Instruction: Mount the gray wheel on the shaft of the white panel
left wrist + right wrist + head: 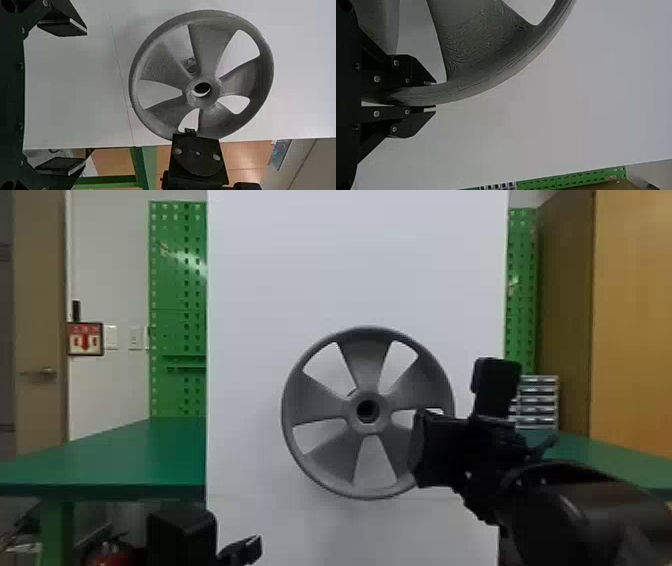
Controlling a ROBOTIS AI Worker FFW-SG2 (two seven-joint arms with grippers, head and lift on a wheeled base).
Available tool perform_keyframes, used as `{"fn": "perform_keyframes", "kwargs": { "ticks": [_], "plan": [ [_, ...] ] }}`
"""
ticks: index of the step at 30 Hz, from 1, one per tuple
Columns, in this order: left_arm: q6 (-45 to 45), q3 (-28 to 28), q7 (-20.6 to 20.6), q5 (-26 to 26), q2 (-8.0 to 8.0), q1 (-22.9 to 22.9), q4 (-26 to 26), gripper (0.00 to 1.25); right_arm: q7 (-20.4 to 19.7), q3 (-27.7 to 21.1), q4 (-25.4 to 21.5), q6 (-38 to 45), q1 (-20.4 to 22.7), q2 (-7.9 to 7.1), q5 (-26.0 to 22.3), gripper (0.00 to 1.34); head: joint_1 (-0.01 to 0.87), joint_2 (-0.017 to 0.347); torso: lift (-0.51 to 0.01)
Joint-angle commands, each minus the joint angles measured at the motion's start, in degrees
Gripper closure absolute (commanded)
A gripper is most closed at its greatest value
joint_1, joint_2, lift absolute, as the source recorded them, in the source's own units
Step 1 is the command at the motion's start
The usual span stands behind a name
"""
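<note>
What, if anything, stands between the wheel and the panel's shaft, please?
Nothing visible does. The right gripper holds the wheel in front of the panel; in the left wrist view, what looks like the shaft shows through a gap between spokes.

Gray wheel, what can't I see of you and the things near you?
- Gray wheel's back: head view, its own front hides it.
- Piece of its rim: head view, behind the right hand.
- Deep inside its middle hole: head view, dark shadow.
- More of the wheel: right wrist view, cut off by the edge.
- White panel's bottom: head view, cut off by the bottom edge.
</note>
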Motion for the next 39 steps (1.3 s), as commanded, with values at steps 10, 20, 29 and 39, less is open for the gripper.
{"fn": "perform_keyframes", "kwargs": {
  "ticks": [10, 20, 29, 39],
  "plan": [
    [-0.1, 0.1, 0.0, 0.0, 0.0, 0.1, 0.0, 0.13, -0.1, 0.0, 1.1, -1.2, 0.1, 0.17, 1.3, 1.2, 0.034, 0.032, -0.49],
    [0.0, 0.0, 0.0, 0.1, 0.0, 0.1, 0.0, 0.13, -0.1, 0.1, 1.5, -1.5, -0.1, 0.35, 1.9, 1.2, 0.034, 0.032, -0.49],
    [0.0, 0.0, 0.0, 0.1, 0.0, 0.3, 0.0, 0.13, -4.2, 2.2, 1.4, -1.6, -0.5, 1.58, 1.3, 1.21, 0.034, 0.032, -0.49],
    [0.0, 0.0, 0.0, 0.1, 0.0, 0.4, 0.0, 0.13, -7.8, 2.6, 1.3, -1.8, -0.9, 1.84, 0.3, 1.21, 0.034, 0.032, -0.49]
  ]
}}
